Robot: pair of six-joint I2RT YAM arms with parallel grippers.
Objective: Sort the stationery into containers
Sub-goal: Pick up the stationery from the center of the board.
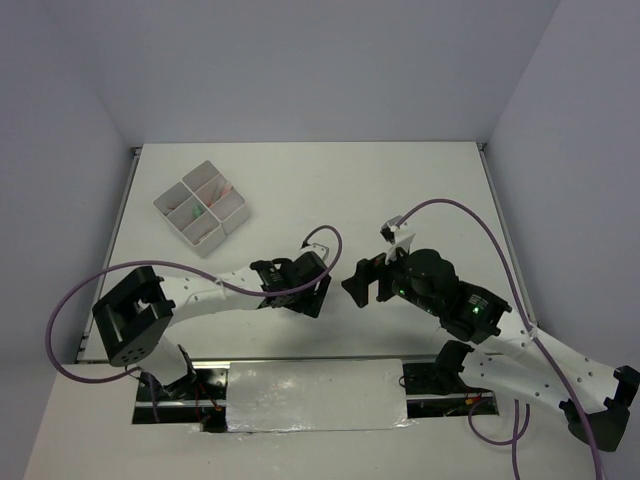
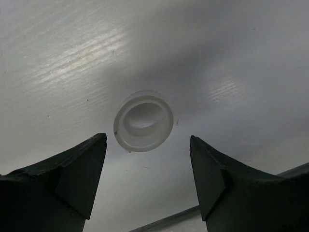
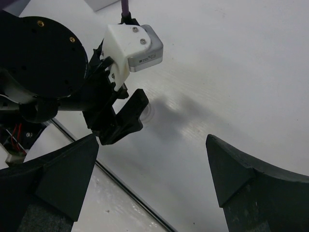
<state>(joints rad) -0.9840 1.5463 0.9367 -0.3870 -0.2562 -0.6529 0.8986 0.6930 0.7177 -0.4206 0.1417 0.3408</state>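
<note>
A whitish tape ring [image 2: 143, 121] lies flat on the white table, just ahead of my left gripper [image 2: 147, 141] and centred between its fingers. The left gripper is open and empty, low over the table near its middle front [image 1: 315, 295]. The ring shows faintly in the right wrist view [image 3: 152, 110], beside the left gripper's fingers [image 3: 126, 116]. My right gripper [image 3: 152, 141] is open and empty and faces the left one from the right [image 1: 356, 284]. The white trays [image 1: 160, 203] stand at the far left with pink [image 1: 210, 190] and green [image 1: 197, 212] items inside. The ring is hidden in the top view.
A shiny grey plate [image 1: 315, 395] covers the table's near edge between the arm bases. A purple cable [image 1: 470, 215] loops above the right arm. Grey walls close the table on three sides.
</note>
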